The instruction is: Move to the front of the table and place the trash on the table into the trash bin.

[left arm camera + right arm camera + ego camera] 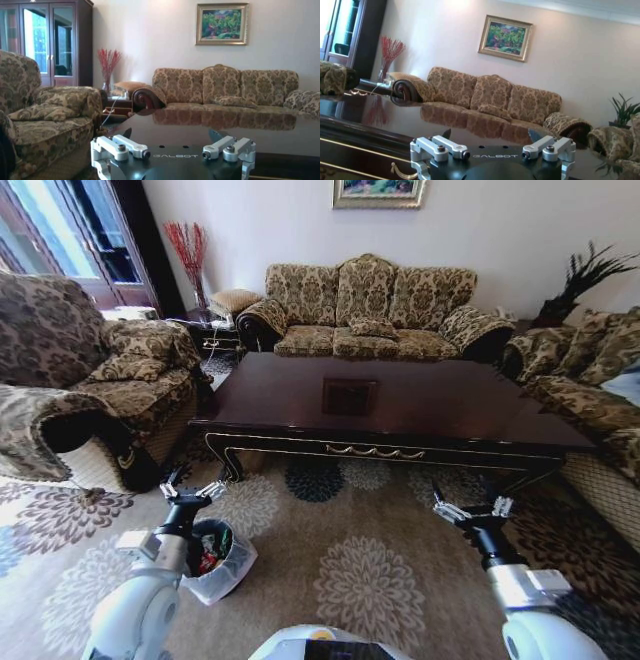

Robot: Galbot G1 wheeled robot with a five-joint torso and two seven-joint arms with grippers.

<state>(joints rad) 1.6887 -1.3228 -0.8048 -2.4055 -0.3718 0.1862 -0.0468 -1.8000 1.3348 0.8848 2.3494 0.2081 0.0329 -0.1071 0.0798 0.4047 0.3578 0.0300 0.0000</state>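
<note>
The table (420,405), long, dark and glossy, stands across the middle of the head view, with gold ornament on its front apron. The trash bin (238,572), lined with a pale plastic bag, sits on the carpet at my lower left, beside my left arm. Trash (208,552) lies inside it, showing red and green. My left gripper (193,490) hovers open just above and behind the bin, in front of the table's left leg. My right gripper (473,508) is open too, below the table's front right edge. Both wrist views look across the tabletop (210,131) (395,120) past the open grippers (171,134) (490,134).
A patterned armchair (90,390) crowds the left. A matching sofa (370,315) stands behind the table and another seat (590,395) is at the right. A side table (210,330) with a red-twig vase is at the back left. Flowered carpet (360,570) lies open before the table.
</note>
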